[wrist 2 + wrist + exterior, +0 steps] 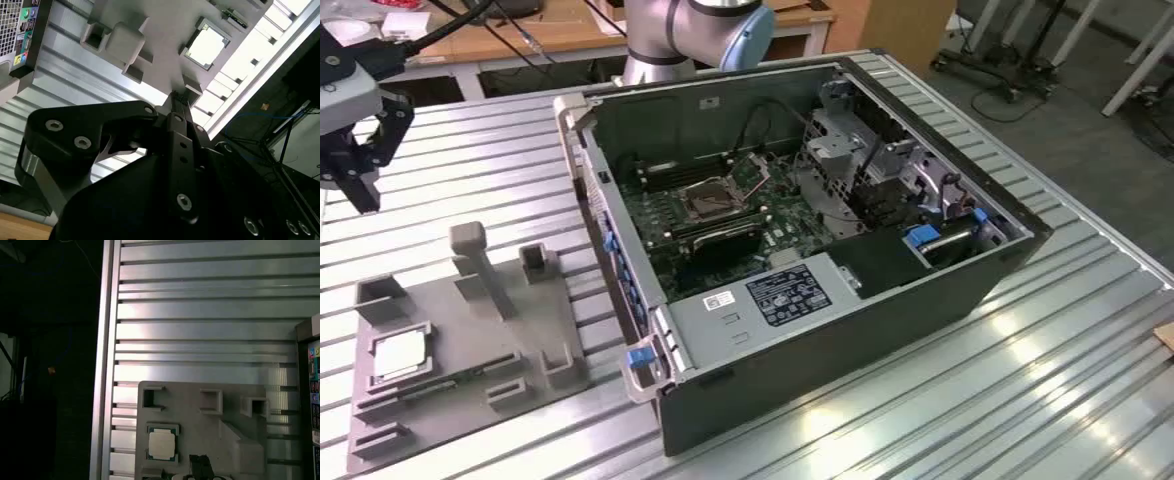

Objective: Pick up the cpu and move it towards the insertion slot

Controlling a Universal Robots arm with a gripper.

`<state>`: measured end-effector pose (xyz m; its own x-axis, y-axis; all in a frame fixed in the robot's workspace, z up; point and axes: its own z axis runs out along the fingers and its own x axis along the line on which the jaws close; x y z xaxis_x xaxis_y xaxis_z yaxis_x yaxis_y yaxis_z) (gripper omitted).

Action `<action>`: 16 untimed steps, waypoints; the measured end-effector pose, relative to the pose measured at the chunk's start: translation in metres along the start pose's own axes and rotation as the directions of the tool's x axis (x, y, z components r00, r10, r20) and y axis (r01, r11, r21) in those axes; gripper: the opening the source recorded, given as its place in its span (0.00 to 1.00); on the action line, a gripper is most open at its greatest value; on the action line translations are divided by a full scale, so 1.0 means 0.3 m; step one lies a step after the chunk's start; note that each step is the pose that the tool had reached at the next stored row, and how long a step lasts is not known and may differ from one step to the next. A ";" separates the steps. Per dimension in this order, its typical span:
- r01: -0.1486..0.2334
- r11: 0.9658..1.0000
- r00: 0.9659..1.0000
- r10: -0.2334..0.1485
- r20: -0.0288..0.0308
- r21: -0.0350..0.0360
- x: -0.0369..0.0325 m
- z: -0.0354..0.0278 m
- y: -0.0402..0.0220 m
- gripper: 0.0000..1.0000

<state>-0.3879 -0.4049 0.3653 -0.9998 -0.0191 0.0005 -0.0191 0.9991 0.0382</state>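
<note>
the black robot gripper (358, 185) hangs at the exterior view's far left; whether its claw is spread or pressed together i cannot tell. the small square silvery cpu (400, 355) lies in a pocket of the grey plastic tray (520, 385), nearer than the gripper and well apart from the silver-framed square insertion slot (711, 200) on the green board. i judge the approach for the pick is in hand, and it calls for centring the gripper above the chip.

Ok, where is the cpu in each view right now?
Exterior view: the cpu lies in a pocket of the grey tray, at the exterior view's lower left.
Second wrist view: cpu shows bright in that pocket.
First wrist view: cpu, same pocket, green-edged.
Shared landmark: the grey tray.
</note>
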 end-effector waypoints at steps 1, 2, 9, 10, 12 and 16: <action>0.000 1.000 1.000 0.000 0.000 0.000 0.000 0.000 0.000 0.10; 0.000 1.000 1.000 0.000 0.000 0.000 0.000 0.000 0.000 0.10; 0.000 1.000 1.000 0.000 0.000 0.000 0.003 0.003 0.000 0.10; 0.000 1.000 1.000 0.000 0.000 0.000 0.004 0.003 0.000 0.10; 0.000 1.000 1.000 0.000 0.000 0.000 0.008 0.003 0.000 0.10; 0.000 1.000 1.000 0.000 0.001 0.000 0.021 0.004 0.000 0.10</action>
<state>-0.3942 -0.4049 0.3642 -0.9998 -0.0191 -0.0004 -0.0191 0.9991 0.0382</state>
